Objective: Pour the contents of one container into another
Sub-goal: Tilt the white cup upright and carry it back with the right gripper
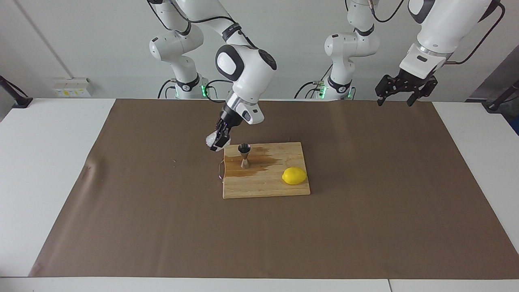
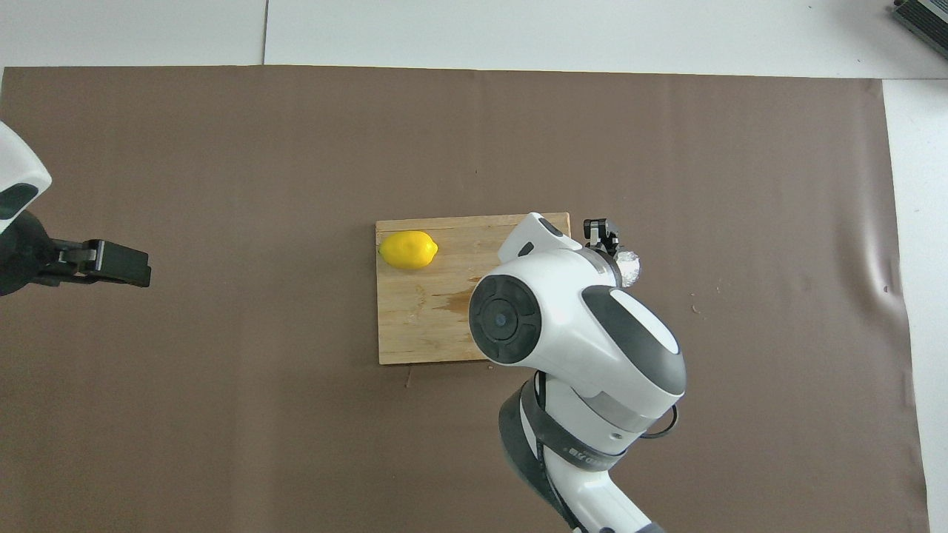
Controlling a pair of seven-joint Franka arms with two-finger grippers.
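right gripper (image 1: 219,141) pinching cup (image 1: 210,140), over mat beside board (image 1: 279,188) | jigger (image 1: 244,155) upright on board | left gripper (image 1: 399,95) spread, waiting

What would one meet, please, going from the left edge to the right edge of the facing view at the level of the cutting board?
Brown paper mat → clear textured glass cup held in the shut right gripper → small steel hourglass jigger on the wooden cutting board → yellow lemon.
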